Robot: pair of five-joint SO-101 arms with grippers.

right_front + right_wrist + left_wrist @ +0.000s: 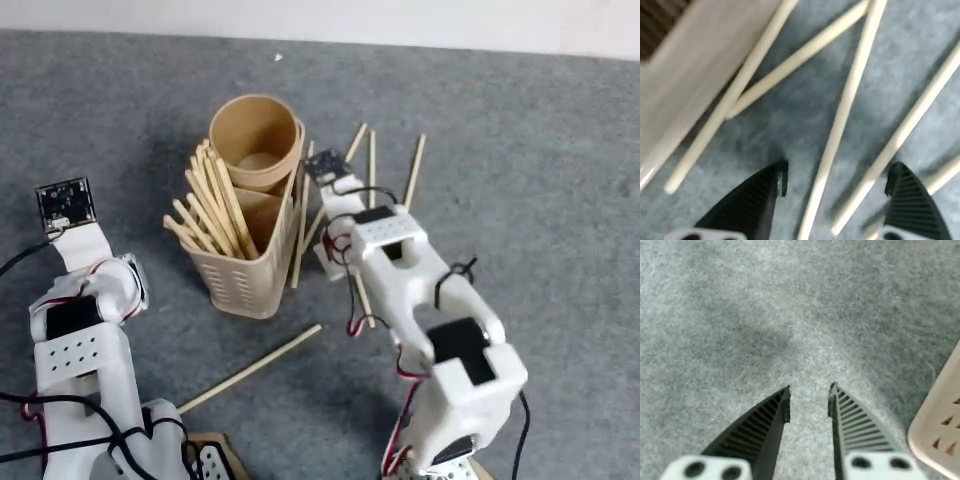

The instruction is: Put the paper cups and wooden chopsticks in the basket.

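Our right gripper (837,170) hangs low over the carpet (540,130), just right of the basket (245,285) in the centre of the high view, jaws spread wide and holding nothing. 2 loose chopsticks run through the gap: a middle stick (840,125) and an outer stick (900,135) that passes close to 1 fingertip. More lie fanned beside them, 2 meeting near the basket wall. We judge the step in hand to be picking 1 of these up. To do it well we want only 1 stick between the jaws, so we would shift sideways until the middle stick is centred and the outer stick lies outside. Then we would go down until the tips reach the carpet and close squarely across the wood. Gripping near mid-length should keep it from swinging; closing on both risks 1 flicking away. After that it must clear the rim and join the bundle (210,215) leaning in the near compartment, in front of the cups (255,140) nested in the far one. Our left arm (80,340) stands at the lower left of the high view. The left gripper (809,390) is over bare carpet, jaws slightly apart and empty, with a basket corner near it. A lone stick (250,370) lies at lower centre, between the 2 arms, and looks to us like the left arm's natural pick.
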